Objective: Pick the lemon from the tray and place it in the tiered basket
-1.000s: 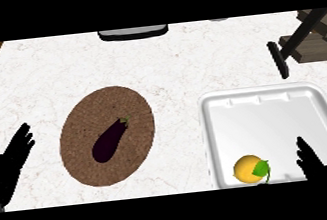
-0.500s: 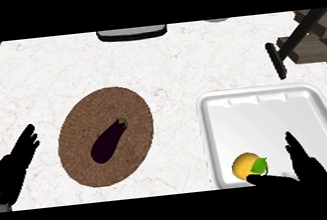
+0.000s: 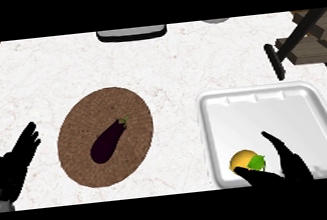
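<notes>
The lemon (image 3: 246,161) lies in the near corner of the white tray (image 3: 269,96). The right robot hand (image 3: 287,162), fingers released, sits just beside the lemon. Recommended: centre the palm over the lemon, then curl fingers round it before lifting toward the tiered basket (image 3: 315,40), far beyond the tray.

Tray (image 3: 269,96) at counter (image 3: 169,61) right front edge; lemon (image 3: 246,160) in tray's front left corner. Round mat (image 3: 132,102) left of tray, eggplant (image 3: 108,140) on it. Tiered basket (image 3: 315,40) at counter's right rear corner.
</notes>
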`<state>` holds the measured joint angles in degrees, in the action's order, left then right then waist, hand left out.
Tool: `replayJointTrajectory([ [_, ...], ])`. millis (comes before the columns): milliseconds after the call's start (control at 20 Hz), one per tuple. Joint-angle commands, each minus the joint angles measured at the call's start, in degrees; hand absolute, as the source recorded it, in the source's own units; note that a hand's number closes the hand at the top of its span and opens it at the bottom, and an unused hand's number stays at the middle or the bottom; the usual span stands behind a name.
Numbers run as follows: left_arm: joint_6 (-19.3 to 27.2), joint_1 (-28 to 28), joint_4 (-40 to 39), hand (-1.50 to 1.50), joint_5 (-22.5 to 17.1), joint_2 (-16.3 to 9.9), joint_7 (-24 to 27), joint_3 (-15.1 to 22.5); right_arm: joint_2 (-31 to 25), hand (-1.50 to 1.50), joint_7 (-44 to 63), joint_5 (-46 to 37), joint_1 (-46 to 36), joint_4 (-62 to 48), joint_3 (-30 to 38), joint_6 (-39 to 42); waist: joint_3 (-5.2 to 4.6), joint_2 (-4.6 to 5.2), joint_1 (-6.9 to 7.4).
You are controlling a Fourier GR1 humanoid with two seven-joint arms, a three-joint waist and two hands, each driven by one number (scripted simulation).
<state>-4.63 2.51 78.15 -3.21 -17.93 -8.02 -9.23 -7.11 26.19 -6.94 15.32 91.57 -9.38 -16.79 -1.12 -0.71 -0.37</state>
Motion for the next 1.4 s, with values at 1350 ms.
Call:
replayJointTrajectory([
  [1350, -2.3, 0.5, 1.7, 0.00, 1.4, 0.1, -1.6, -1.4, -27.8, 1.50, 19.2, -37.5, -16.8, 38.3, -7.2, 18.1, 0.35, -0.09, 1.36],
])
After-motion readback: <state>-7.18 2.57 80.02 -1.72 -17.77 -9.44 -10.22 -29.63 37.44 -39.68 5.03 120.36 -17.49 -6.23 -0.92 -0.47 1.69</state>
